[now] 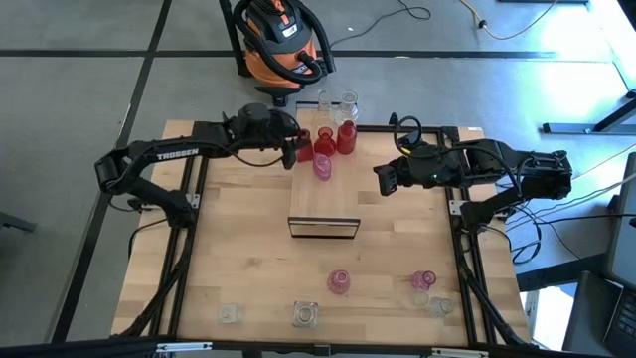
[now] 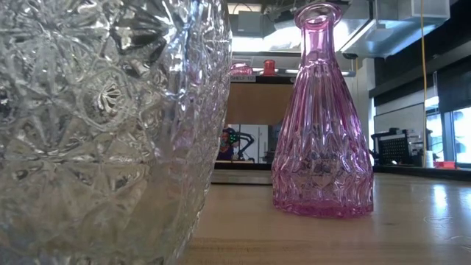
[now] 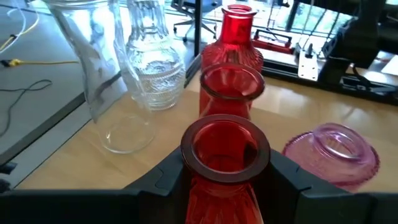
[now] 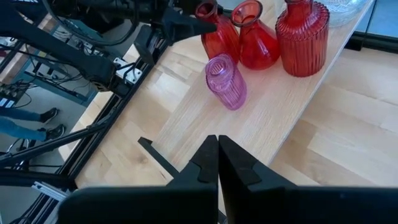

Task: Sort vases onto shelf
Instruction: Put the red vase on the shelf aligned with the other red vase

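The wooden tabletop point(image 1: 248, 249) carries the shelf point(image 1: 323, 194), a pale plank running out from the far edge. At its far end stand the vases: two clear ones point(image 3: 149, 59), two more red ones point(image 4: 303, 37) and a pink one point(image 4: 227, 81). The left hand point(image 3: 225, 171) grips a red vase point(image 3: 224, 155) there by the neck. The right hand point(image 4: 217, 165), fingers pressed together and empty, hovers just beside the shelf. More vases point(image 1: 338, 281) stand along the near edge.

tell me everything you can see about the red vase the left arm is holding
The red ribbed glass vase is translucent, with a round open mouth and a thick flared rim above a narrow neck. It stands upright on the far end of the light-wood shelf, the left tool clamped around its neck from both sides. Another red glass vase stands just behind it.
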### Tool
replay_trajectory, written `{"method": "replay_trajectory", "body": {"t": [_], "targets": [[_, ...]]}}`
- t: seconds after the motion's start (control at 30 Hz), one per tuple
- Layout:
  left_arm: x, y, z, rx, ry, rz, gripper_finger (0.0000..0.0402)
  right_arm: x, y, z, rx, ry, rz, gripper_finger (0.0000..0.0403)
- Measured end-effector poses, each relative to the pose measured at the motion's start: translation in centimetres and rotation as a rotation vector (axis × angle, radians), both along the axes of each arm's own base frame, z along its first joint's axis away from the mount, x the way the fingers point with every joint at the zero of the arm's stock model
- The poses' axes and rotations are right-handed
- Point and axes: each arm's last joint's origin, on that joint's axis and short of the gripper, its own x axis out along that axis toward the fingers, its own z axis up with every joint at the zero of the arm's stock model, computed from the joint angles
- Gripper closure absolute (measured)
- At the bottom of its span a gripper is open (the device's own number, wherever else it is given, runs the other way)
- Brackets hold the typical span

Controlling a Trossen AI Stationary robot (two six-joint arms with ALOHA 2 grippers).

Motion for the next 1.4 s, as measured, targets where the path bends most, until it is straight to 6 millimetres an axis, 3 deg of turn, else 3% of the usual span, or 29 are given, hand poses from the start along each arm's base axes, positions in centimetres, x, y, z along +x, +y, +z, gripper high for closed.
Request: {"method": "replay_trajectory", "body": {"t": [0.33, 0.77, 1.13, 1.4], "targets": [[-0.7, 1.2, 0.0, 0.001, 0.0, 0.053, 0.0268, 0.0, 0.0, 0.0, -0.002, 0.003, 0.002, 0.0402], [-0.6, 1.0, -0.2, 0.032, 0.014, -0.042, 0.0256, 0.0, 0.0, 0.0, -0.009, 0.008, 0.007, 0.0402], [-0.2, 2.1, -1.2, 0.022, 0.001, -0.157, 0.0255, 0.0, 0.0, 0.0, -0.008, 0.007, 0.007, 0.0402], [0.0, 2.4, -1.3, 0.045, -0.004, -0.145, 0.0254, 0.0, 0.1, 0.0, 0.013, 0.002, 0.014, 0.0402]]}}
